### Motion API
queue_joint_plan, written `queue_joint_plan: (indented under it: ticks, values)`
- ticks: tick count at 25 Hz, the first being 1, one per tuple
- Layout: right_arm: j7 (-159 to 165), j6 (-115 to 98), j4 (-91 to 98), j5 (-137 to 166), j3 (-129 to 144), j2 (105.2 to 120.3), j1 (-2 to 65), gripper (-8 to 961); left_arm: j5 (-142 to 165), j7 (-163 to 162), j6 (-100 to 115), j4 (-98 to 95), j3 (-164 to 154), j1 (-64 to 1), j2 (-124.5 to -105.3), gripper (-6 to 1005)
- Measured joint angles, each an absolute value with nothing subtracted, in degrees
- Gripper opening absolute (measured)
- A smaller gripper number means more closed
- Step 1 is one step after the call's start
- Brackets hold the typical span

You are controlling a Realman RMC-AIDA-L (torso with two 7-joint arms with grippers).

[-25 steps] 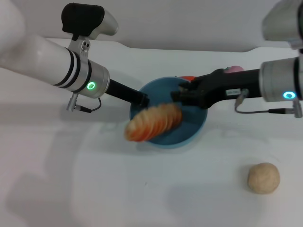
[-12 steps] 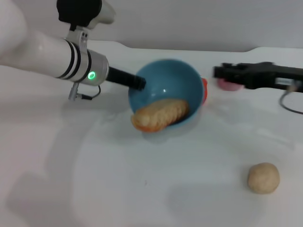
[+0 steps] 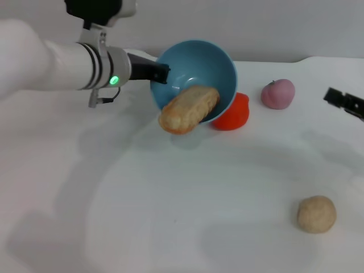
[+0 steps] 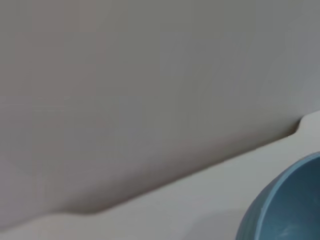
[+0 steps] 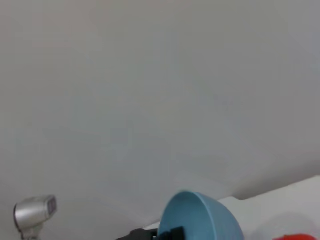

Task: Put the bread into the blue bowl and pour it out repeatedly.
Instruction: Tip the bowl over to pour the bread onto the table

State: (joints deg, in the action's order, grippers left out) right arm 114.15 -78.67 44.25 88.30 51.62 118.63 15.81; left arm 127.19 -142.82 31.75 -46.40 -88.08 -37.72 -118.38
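The blue bowl (image 3: 199, 61) is lifted off the table and tipped with its opening toward me. My left gripper (image 3: 161, 73) is shut on its left rim. The bread (image 3: 189, 109), a golden-tan oblong loaf, lies across the bowl's lower rim, with one end hanging out over the table. The bowl's edge also shows in the left wrist view (image 4: 285, 207), and its outside shows in the right wrist view (image 5: 200, 217). Only the tip of my right gripper (image 3: 344, 102) shows, at the far right edge, well away from the bowl.
A red-orange lumpy toy (image 3: 234, 114) sits just to the right of the bowl. A pink round toy (image 3: 278, 94) lies farther right. A small beige ball (image 3: 316, 214) lies at the front right on the white table (image 3: 170, 199).
My left gripper has raised the bowl and tipped it further, and the bread has slid to its rim. My right gripper has pulled back to the right edge.
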Motion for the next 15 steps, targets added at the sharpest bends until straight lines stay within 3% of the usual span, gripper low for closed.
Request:
queue_joint_plan:
  ticks: [15]
  values:
    - [113.5,-78.7,34.0,88.1,37.0,118.61,13.2,353,124.9,-143.4,-12.2,-44.5,-113.6,-29.7,-118.51,0]
